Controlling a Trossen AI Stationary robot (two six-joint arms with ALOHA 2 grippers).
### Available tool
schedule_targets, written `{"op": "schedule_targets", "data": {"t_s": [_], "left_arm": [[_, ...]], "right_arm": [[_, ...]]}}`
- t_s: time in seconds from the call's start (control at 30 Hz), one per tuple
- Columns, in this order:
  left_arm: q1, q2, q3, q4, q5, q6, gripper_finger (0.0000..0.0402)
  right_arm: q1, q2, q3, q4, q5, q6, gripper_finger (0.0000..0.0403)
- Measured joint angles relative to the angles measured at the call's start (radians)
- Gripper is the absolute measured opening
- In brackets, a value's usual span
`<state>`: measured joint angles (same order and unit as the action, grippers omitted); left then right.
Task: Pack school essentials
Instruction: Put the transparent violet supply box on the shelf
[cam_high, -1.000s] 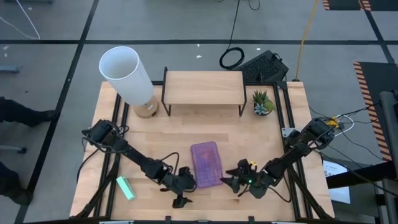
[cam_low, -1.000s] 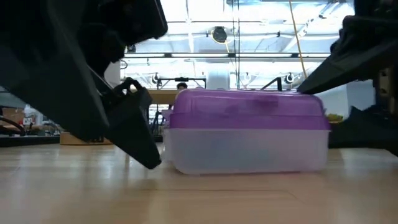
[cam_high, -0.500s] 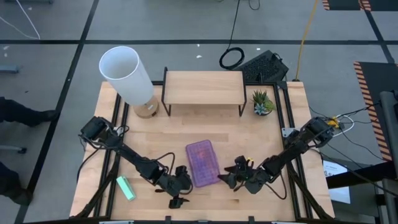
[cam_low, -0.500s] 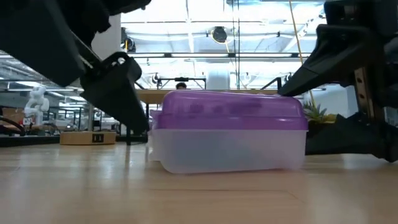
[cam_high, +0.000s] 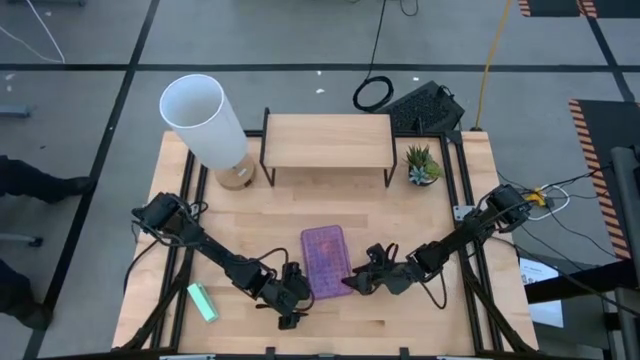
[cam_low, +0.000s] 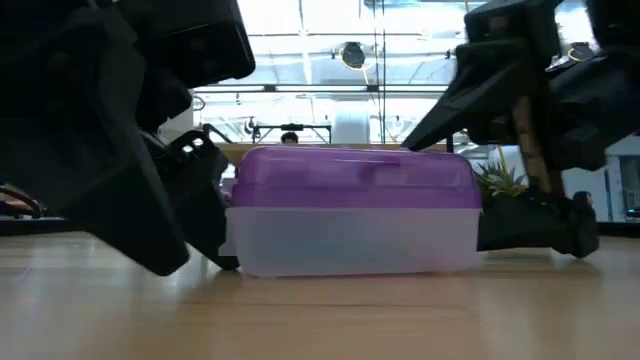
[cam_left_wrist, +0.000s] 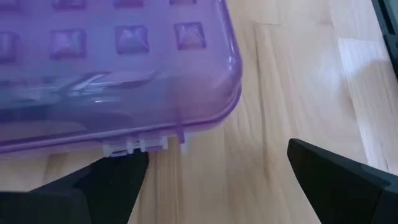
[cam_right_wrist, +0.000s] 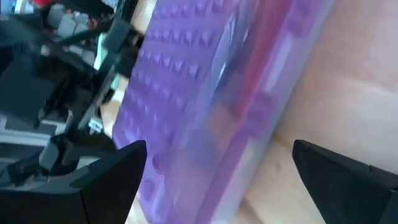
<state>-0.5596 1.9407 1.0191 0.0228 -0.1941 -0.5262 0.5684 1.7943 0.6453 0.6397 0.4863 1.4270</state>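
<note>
A: What sits at the centre of the table (cam_high: 400, 205)?

B: A purple-lidded pencil box (cam_high: 326, 262) with a clear base; it lies flat on the light wood, lid up, near the front edge, with its long side running front to back; from table height (cam_low: 350, 222) the lid looks seated on the frosted base; dim shapes show through the lid, too blurred to name.

A: Where are the grippers?

B: The left gripper (cam_high: 292, 292) is low at the box's left front corner; its wrist camera shows the two dark fingers (cam_left_wrist: 339, 180) spread wide, one just under the corner by the white hinge, the other well out over bare wood; they grasp nothing. The right gripper (cam_high: 360, 281) is just beside the box's right side; its fingers (cam_right_wrist: 345, 177) also stand wide apart, with the box's long edge between them, and contact cannot be judged.

A: Anything else on the table?

B: A green item (cam_high: 203, 301) lies by the front left edge; a white lamp (cam_high: 205, 120), a wooden shelf (cam_high: 327, 140) and a small plant (cam_high: 421, 165) stand along the back.
</note>
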Motion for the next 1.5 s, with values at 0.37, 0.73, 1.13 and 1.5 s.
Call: {"op": "schedule_targets", "data": {"t_s": [0.37, 0.73, 1.13, 1.5], "left_arm": [[0.014, 0.014, -0.002, 0.057, 0.008, 0.018, 0.039], [0.024, 0.016, -0.002, 0.063, -0.011, -0.011, 0.039], [0.029, 0.018, -0.004, 0.091, -0.059, -0.041, 0.039], [0.029, 0.018, -0.004, 0.084, -0.096, -0.034, 0.039]], "right_arm": [[-0.035, 0.03, -0.002, 0.108, -0.069, -0.029, 0.04], [-0.038, 0.039, 0.012, 0.102, -0.037, -0.152, 0.0383], [-0.038, 0.033, 0.029, 0.101, -0.027, -0.185, 0.036], [-0.037, -0.019, 0.029, 0.102, -0.031, -0.259, 0.0359]]}}
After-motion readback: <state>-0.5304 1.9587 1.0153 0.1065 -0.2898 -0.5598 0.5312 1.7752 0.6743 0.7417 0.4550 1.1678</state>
